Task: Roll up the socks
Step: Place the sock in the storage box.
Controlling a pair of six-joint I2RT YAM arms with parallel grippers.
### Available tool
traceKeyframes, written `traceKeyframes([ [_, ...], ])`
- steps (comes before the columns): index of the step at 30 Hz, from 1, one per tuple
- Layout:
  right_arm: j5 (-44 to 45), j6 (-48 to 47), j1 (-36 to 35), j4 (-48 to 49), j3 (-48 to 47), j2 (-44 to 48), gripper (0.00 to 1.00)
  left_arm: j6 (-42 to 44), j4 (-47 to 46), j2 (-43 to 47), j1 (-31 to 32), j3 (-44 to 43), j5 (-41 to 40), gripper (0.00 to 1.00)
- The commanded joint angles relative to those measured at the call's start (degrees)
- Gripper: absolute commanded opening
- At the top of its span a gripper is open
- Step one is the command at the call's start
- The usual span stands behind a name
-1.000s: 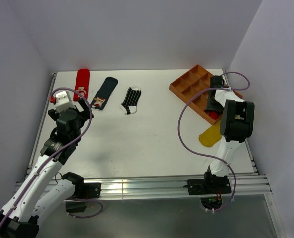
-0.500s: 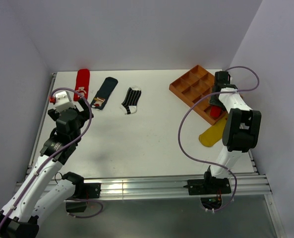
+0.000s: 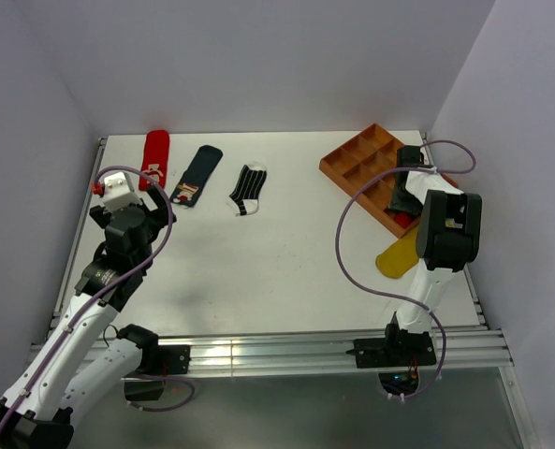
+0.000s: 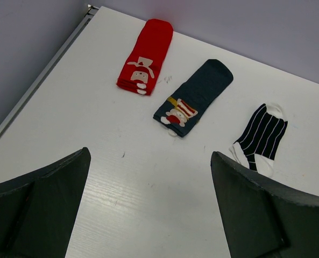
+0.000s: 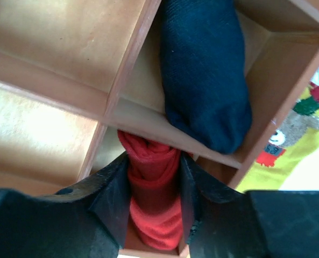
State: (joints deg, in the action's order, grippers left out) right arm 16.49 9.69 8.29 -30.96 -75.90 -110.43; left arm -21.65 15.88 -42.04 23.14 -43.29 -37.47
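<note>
Three socks lie flat at the back left: a red sock with white marks (image 3: pixel 155 157) (image 4: pixel 146 55), a navy sock with a patch (image 3: pixel 197 174) (image 4: pixel 194 97) and a black-and-white striped sock (image 3: pixel 248 188) (image 4: pixel 261 134). My left gripper (image 4: pixel 150 158) hovers open well short of them, holding nothing. My right gripper (image 3: pixel 406 201) (image 5: pixel 154 161) is shut on a rolled red sock (image 5: pixel 155 204), down in a compartment of the wooden tray (image 3: pixel 357 159). A rolled navy sock (image 5: pixel 205 70) fills the neighbouring compartment. A mustard yellow sock (image 3: pixel 397 254) (image 5: pixel 288 145) lies flat beside the tray.
The tray's dividers (image 5: pixel 121 70) stand close around my right fingers. A metal rail (image 3: pixel 80 224) runs along the table's left edge, and walls enclose the left, back and right sides. My right arm's purple cable (image 3: pixel 343 243) loops over the table.
Half a second ago my right wrist had swung toward the back of the tray; it is down again where it was a second ago. The left arm and flat socks have not moved.
</note>
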Motion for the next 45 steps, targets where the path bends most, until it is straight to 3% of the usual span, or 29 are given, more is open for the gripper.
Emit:
traceKeyframes([
  [1,2.05,1.47,0.58,-6.21,-1.97,-2.51,0.45,0.99,-1.55,0.65,0.24,0.22,-0.14,1.00],
  [15,-0.84,0.15,0.49,-4.72,-0.65,-0.22,0.57,1.08,-1.55,0.65,0.24,0.22,-0.23,0.99],
  [31,-3.66,-2.31,0.49,-9.64,-3.20,1.45,0.63,1.08,-1.47,0.65,0.24,0.31,0.03,0.99],
  [36,-6.20,-3.10,0.58,-10.52,-3.91,2.41,0.70,1.08,-1.47,0.56,0.24,0.22,0.30,1.00],
  [45,-9.71,-1.96,1.02,-8.69,-4.00,3.91,0.70,1.08,-1.38,0.64,0.24,0.31,0.12,0.99],
])
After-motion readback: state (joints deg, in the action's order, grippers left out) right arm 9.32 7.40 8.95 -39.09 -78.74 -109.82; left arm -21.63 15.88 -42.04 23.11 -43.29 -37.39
